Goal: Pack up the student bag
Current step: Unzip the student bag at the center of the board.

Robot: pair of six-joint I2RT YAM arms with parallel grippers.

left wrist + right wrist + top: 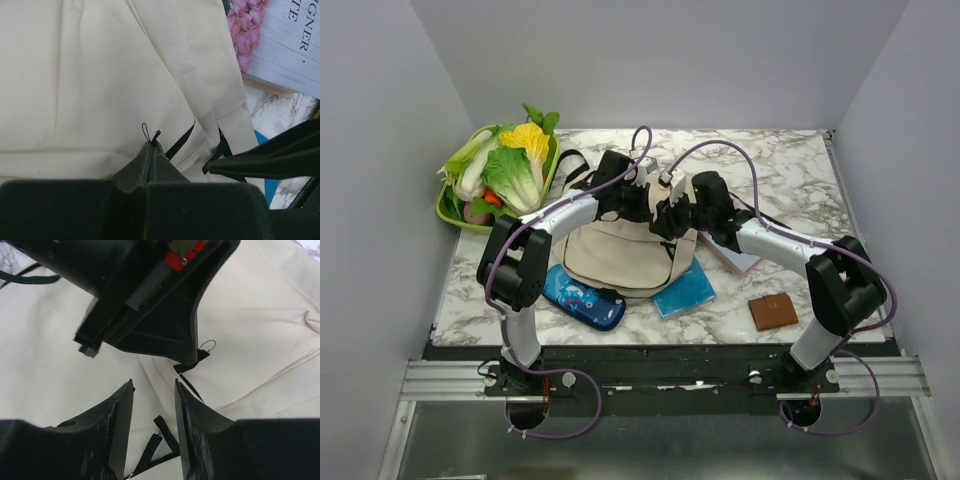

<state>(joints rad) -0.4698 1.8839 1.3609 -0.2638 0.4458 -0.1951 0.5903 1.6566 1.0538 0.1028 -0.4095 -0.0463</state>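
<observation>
Directly beneath both hands lies the student bag [620, 255], left hand [151, 144] apparently pinching its zipper pull [156, 135], right hand [153, 385] half-open.

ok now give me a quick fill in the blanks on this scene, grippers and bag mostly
1. The left gripper is pinched shut on a small ___ tab of the bag.
2. The right gripper has its jaws ___, with nothing between them.
3. The vegetable tray sits at the far ___ corner of the table.

Missing words: black; open; left
</observation>
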